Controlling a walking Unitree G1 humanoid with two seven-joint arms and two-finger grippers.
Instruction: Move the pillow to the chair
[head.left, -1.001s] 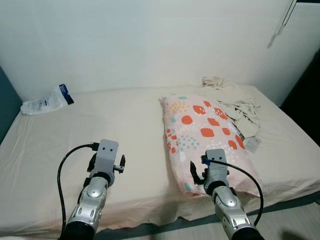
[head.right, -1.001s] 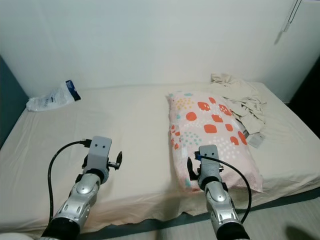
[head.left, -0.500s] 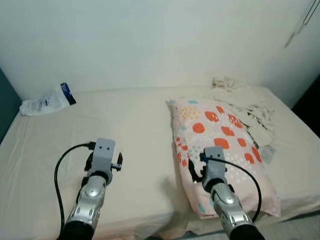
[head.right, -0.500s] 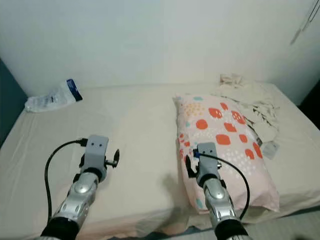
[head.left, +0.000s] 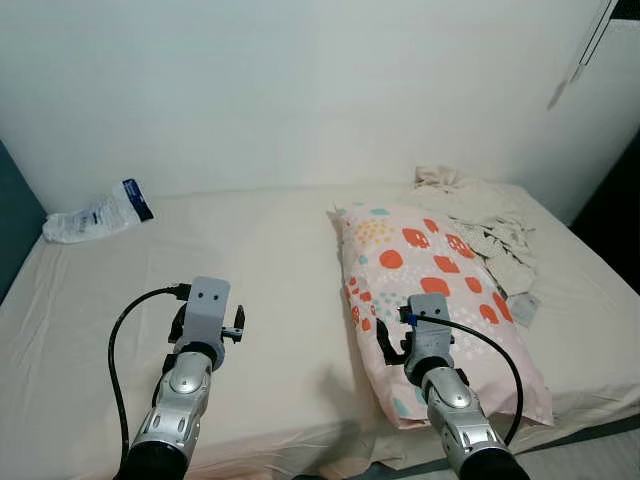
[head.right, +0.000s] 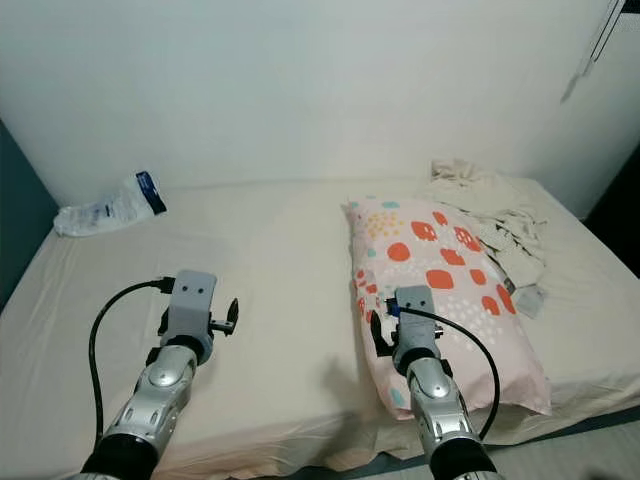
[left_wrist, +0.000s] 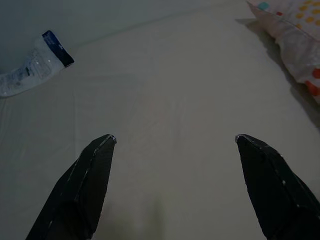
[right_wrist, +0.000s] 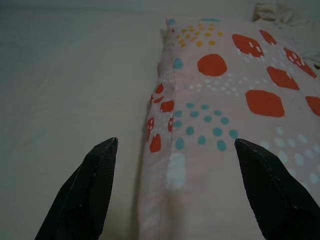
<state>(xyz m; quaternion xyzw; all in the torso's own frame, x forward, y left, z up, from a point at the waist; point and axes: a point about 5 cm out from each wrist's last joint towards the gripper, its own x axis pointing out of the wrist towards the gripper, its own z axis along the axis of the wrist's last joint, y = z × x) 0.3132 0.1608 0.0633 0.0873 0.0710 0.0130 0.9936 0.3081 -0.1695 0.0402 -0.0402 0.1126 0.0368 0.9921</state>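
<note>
A pink pillow (head.left: 430, 290) with red, teal and yellow spots lies lengthwise on the right half of the bed (head.left: 270, 250). My right gripper (right_wrist: 175, 142) hovers open just above the pillow's near left edge, its two black fingers straddling the seam. My left gripper (left_wrist: 174, 139) is open over bare sheet, well to the left of the pillow (left_wrist: 295, 30), with nothing between its fingers. Both silver arms reach forward from the bottom of the eye views, left arm (head.left: 185, 385) and right arm (head.left: 450, 400).
Crumpled beige clothes (head.left: 480, 215) lie at the bed's far right corner, touching the pillow's far end. A clear plastic bag (head.left: 95, 212) with a blue end rests at the far left by the wall. A dark teal surface (head.left: 10, 230) borders the bed's left.
The whole picture has shifted: the camera moved, so the bed's front edge sits lower in view. Both arms hold the same pose; the pillow lies where it was.
</note>
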